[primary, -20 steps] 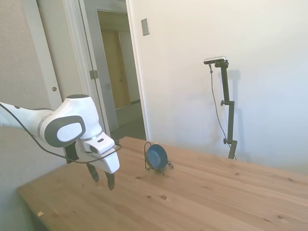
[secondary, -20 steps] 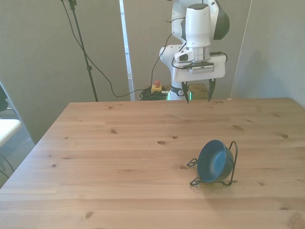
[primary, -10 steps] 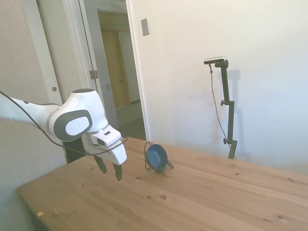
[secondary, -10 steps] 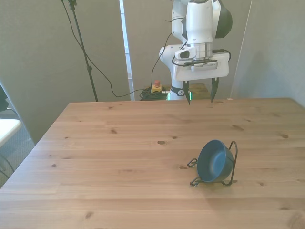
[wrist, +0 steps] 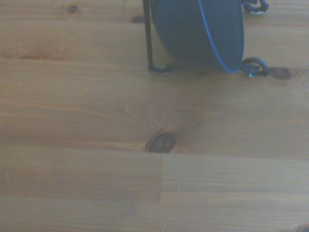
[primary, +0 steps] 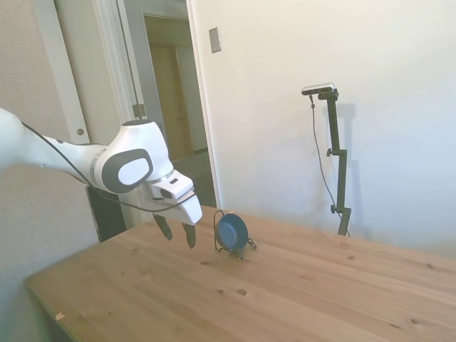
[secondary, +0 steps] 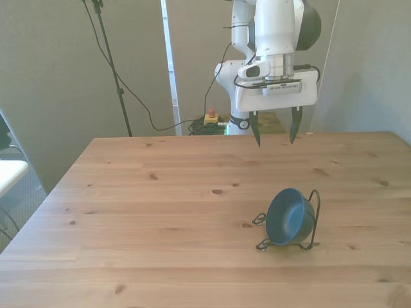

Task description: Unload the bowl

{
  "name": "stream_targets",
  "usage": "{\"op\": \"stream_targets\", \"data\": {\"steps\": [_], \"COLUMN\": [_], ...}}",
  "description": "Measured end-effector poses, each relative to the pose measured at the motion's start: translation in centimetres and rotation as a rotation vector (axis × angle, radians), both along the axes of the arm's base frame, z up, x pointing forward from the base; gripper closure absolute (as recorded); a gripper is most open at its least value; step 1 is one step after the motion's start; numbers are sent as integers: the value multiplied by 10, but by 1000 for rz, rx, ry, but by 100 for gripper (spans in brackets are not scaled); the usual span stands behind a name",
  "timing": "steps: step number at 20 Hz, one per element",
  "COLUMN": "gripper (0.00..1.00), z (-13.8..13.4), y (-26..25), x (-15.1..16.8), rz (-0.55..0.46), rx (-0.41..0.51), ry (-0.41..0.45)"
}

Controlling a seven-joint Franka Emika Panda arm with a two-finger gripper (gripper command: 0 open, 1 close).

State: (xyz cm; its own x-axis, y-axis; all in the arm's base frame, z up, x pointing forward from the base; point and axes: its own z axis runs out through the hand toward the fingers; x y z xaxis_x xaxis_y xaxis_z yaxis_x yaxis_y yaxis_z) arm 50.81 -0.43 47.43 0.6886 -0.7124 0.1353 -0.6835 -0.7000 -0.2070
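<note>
Since the earlier frames the white arm has swung forward over the wooden surface (secondary: pixel 160 218), carrying its two-finger hand (primary: pixel 179 232) from above the near-left part in the side view to a spot close beside the thin black wire rack (primary: pixel 218 232); in the front view the hand (secondary: pixel 275 132) now sits a little further toward the front view's right than before. Its two dark fingers (secondary: pixel 256 131) point down, held apart with a clear gap between them, gripping nothing, and they hang above the surface without touching it. The small round dark-blue bowl (secondary: pixel 289 217) has not shifted: it stands on edge in the wire rack (secondary: pixel 314 218), tilted, its greyish inside facing the front view's left. The wrist view now catches the bowl (wrist: pixel 198 31) and the rack's upright wire (wrist: pixel 147 34) at one margin, with a dark knot (wrist: pixel 161 142) in the wood nearby.
</note>
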Motion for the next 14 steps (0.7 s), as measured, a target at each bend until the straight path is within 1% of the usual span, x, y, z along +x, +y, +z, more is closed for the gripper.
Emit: {"op": "stream_targets", "data": {"steps": [8,11,14], "gripper": [0,0,0], "z": [12,17,16], "y": [-21,-26,-24], "x": [62,85,104], "rz": [-23,-19,3], "rx": [23,36,49], "ry": [-43,-64,-76]}}
